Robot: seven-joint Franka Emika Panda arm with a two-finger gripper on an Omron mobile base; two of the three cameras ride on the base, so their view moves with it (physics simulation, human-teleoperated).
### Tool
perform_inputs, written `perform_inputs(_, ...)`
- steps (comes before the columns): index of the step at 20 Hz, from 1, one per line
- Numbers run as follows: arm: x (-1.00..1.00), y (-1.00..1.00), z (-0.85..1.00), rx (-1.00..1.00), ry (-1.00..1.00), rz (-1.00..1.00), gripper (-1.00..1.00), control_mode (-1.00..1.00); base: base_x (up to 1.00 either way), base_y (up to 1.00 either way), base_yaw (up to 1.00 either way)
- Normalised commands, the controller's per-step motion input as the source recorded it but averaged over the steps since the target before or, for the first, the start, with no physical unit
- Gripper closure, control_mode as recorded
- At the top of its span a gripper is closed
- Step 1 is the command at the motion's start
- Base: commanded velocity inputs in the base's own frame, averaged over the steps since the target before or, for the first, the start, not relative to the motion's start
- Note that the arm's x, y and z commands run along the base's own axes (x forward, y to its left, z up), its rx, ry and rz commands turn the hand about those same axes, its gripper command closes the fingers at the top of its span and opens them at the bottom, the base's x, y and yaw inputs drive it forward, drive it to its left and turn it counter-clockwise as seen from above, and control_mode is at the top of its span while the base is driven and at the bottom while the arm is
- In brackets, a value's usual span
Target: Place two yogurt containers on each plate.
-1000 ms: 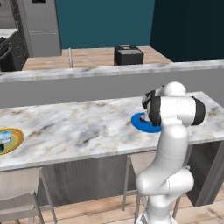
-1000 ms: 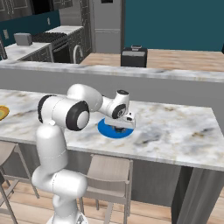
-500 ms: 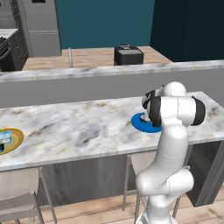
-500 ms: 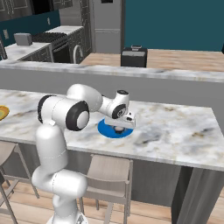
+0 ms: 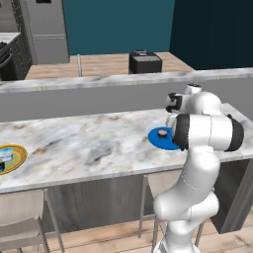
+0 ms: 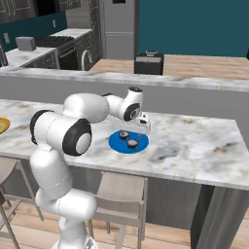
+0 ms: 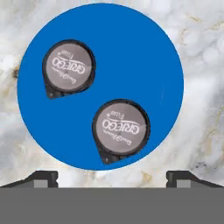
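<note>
The blue plate (image 7: 131, 52) lies on the marble counter, and two dark yogurt containers with pale grey lids sit on it, one (image 7: 69, 68) farther in and one (image 7: 121, 127) nearer my fingertips. My gripper (image 7: 111, 178) hangs open straight above the plate's edge, holding nothing. From the right, my gripper (image 6: 142, 127) hovers just over the blue plate (image 6: 116, 144) and its two cups (image 6: 124, 134) (image 6: 132, 143). At the counter's far left is the orange-rimmed plate (image 5: 20, 154), carrying a pale yogurt container (image 5: 5, 154) and a dark one (image 5: 1, 167) cut off by the frame edge.
A raised grey ledge (image 5: 99, 81) runs along the back of the counter. Behind it a black bin (image 6: 148, 63) stands on the wooden floor. Stools (image 6: 121, 194) sit under the counter's front edge. Bare marble stretches between the two plates.
The jaws have spread wider above the blue plate, leaving the nearer cup standing free on it. The arm has moved up.
</note>
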Motion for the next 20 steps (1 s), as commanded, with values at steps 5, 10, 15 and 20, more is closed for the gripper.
perform_inputs(5,-0.66,0.24,0.93,-0.01,-0.02,0.0,-1.0,-1.0,0.0,0.0,0.0)
perform_inputs(10,-0.66,0.62,0.85,-0.01,-0.01,0.0,-1.0,-1.0,0.0,0.0,0.0)
perform_inputs(15,-0.39,0.85,0.55,-0.05,0.0,0.0,-1.0,-1.0,0.0,0.0,0.0)
perform_inputs(20,-0.69,0.53,0.64,-0.04,0.0,-0.06,-1.0,-1.0,0.0,0.0,0.0)
